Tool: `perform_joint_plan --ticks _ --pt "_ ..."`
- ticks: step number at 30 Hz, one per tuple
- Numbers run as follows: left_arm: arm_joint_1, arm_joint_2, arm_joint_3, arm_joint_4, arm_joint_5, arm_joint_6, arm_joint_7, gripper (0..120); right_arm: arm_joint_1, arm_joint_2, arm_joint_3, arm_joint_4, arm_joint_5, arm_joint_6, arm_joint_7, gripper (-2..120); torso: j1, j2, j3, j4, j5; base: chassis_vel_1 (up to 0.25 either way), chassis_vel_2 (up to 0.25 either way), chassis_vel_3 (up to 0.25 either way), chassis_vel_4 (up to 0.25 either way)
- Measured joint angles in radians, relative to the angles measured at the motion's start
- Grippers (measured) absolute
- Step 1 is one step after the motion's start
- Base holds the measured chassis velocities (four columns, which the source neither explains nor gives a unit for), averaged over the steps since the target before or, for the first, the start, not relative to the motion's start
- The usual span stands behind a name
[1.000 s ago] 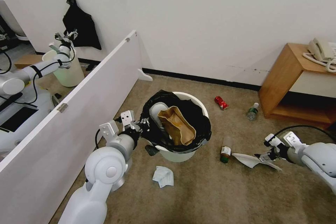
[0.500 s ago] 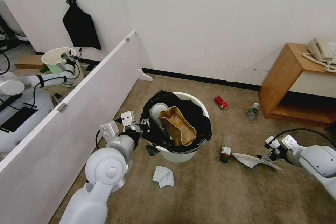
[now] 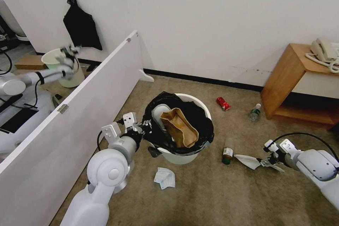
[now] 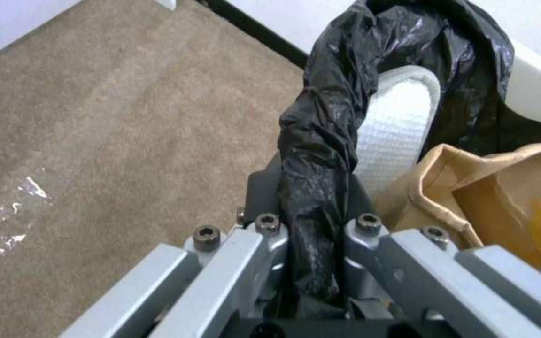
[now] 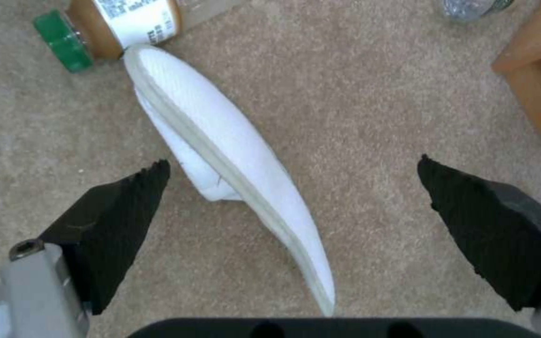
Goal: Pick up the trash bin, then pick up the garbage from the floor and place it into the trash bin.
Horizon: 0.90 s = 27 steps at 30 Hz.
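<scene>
Low over the beige carpet point(image 3: 212, 197), the right gripper point(image 5: 292, 199) reaches in from the right with its black fingers point(image 5: 117, 220) spread wide, while the left gripper point(image 4: 311, 244) is stretched forward and clamped on the bag-covered rim of the trash bin point(image 3: 183, 156). Beyond them a white wall point(image 3: 219, 24) meets the carpet, a white partition board point(image 3: 88, 99) stands to the left and a wooden side cabinet point(image 3: 289, 77) to the right. A white slipper point(image 5: 220, 155) lies on the carpet between the open fingers without touching them, its far tip against a small green-capped bottle point(image 5: 101, 23); the bin holds another slipper point(image 4: 399, 126) and a brown paper bag point(image 3: 178, 127).
</scene>
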Motion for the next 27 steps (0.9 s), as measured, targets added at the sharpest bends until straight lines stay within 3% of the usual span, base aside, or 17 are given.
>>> perform_joint_plan --ticks 16,24,27 --pt "-0.01 -0.002 0.013 0.022 0.003 -0.002 0.008 4 0.041 0.044 -0.043 -0.106 -0.03 0.066 0.023 100 0.0 0.0 0.0 -0.0001 0.0 0.0 0.0 0.0 0.0" --pt "-0.015 -0.004 0.02 0.029 0.003 -0.002 0.009 4 0.052 0.05 -0.047 -0.136 -0.046 0.096 0.024 77 0.0 0.0 0.0 -0.0001 0.0 0.0 0.0 0.0 0.0" --pt "-0.019 -0.005 0.023 0.032 0.003 -0.002 0.009 4 0.051 0.051 -0.046 -0.14 -0.046 0.103 0.024 62 0.0 0.0 0.0 -0.0001 0.0001 0.0 0.0 0.0 0.0"
